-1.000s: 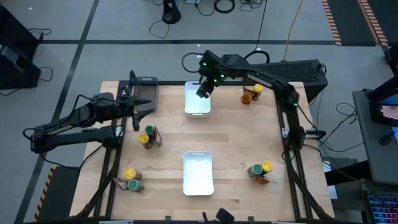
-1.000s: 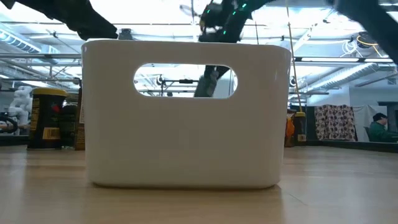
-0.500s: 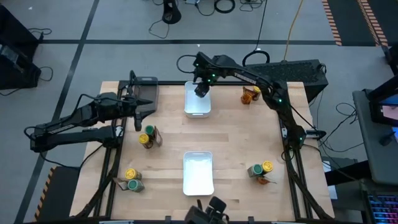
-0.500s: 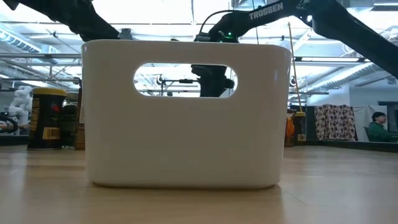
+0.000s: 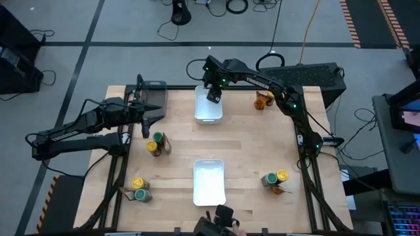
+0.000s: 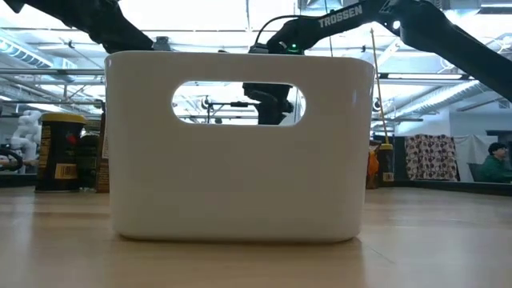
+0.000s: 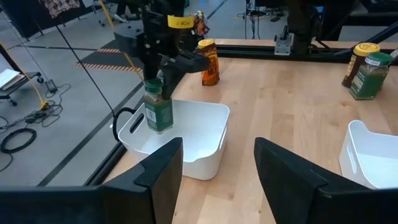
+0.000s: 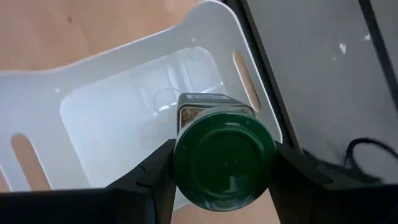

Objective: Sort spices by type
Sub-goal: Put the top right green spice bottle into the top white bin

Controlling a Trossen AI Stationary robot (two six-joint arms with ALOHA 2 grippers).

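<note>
Counter (image 5: 249,141): wooden, carrying two white bins, the far white bin (image 5: 209,105) and the near white bin (image 5: 209,181), with spice clusters well apart at the left, near-left, near-right and far-right.

Right arm: reaches over the far white bin. The right pincer (image 8: 224,158) is clamped on a green-lidded jar (image 8: 224,163), holding it by the lid end, jar body hanging down inside the bin mouth near its far end. In the left wrist view the same jar (image 7: 158,107) appears to hang just clear of the bin floor (contact cannot be confirmed from this angle).

Left arm: waits at the counter's left edge near the dark tray (image 5: 155,95); left pincer (image 7: 217,171) stands apart and holds nothing.

Risks noted:
- Release from above the floor: a tall, narrow jar is likely to topple or roll inside the bin.
- Jar hangs close to the bin's far wall; a sideways withdrawal could nudge the light bin along the counter.
- A finger dragging on the lid at opening could tip the jar.
</note>
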